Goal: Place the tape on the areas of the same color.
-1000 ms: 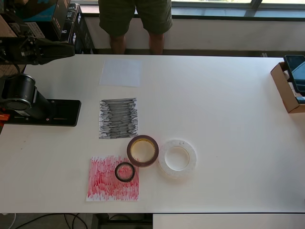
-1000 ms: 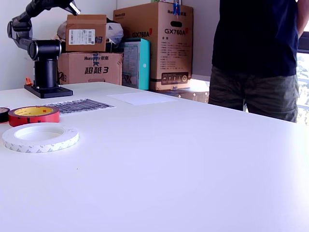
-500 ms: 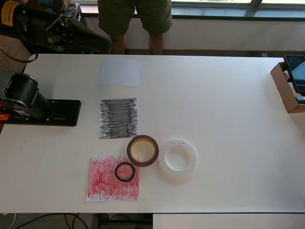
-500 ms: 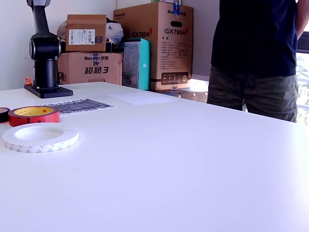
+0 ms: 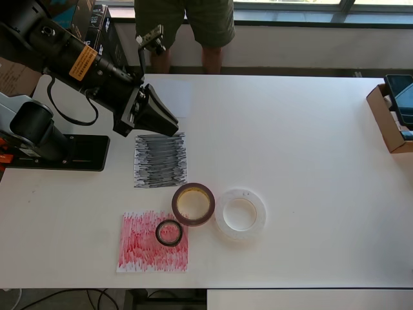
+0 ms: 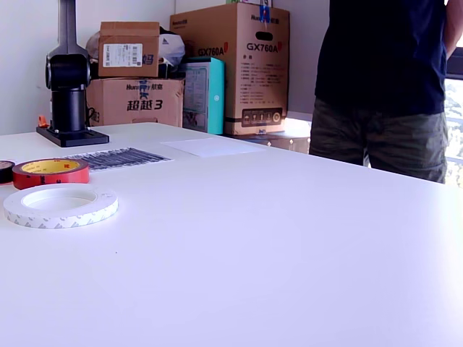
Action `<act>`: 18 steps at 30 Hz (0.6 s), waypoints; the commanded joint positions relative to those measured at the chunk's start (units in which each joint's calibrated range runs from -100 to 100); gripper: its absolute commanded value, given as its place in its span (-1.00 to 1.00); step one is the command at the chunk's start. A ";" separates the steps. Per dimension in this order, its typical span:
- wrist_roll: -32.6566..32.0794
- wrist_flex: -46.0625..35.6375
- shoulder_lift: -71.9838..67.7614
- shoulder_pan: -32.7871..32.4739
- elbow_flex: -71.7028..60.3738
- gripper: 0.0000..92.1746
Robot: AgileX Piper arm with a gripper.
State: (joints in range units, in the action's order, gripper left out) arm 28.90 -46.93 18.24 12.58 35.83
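Observation:
The small black roll (image 5: 169, 232) lies on the red scribbled patch (image 5: 145, 248). The maroon roll (image 5: 193, 204) with a yellowish core lies on bare table at that patch's upper right corner. The large translucent white roll (image 5: 240, 214) lies just right of it. The black scribbled patch (image 5: 161, 159) and the plain white patch (image 5: 177, 97) hold no tape. My gripper (image 5: 169, 121) hangs high over the white patch's left part and the black patch's top edge, holding nothing; its opening is unclear. In the exterior view the maroon roll (image 6: 49, 172), the white roll (image 6: 60, 204) and the black roll (image 6: 3, 170) show; the gripper is out of frame.
The arm's base (image 5: 58, 152) stands on a black plate at the overhead view's left. A person (image 5: 184, 22) stands at the table's far edge. An open cardboard box (image 5: 389, 123) sits at the right edge. Stacked cartons (image 6: 224, 65) stand behind the table.
The arm has swung from the overhead view's upper left corner out over the table, to above the white and black patches. The rolls and patches have not moved.

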 commanded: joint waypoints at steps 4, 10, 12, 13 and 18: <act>0.40 -18.62 -3.46 2.72 0.20 -0.57; 0.48 -26.34 -7.20 4.61 0.93 -0.57; 0.24 -27.10 -8.13 5.16 0.93 -0.57; 0.07 -27.19 -8.32 5.56 0.93 -0.57; 0.40 -27.19 -8.13 8.64 -0.35 -0.57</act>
State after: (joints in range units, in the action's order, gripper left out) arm 28.97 -73.62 9.42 19.61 36.16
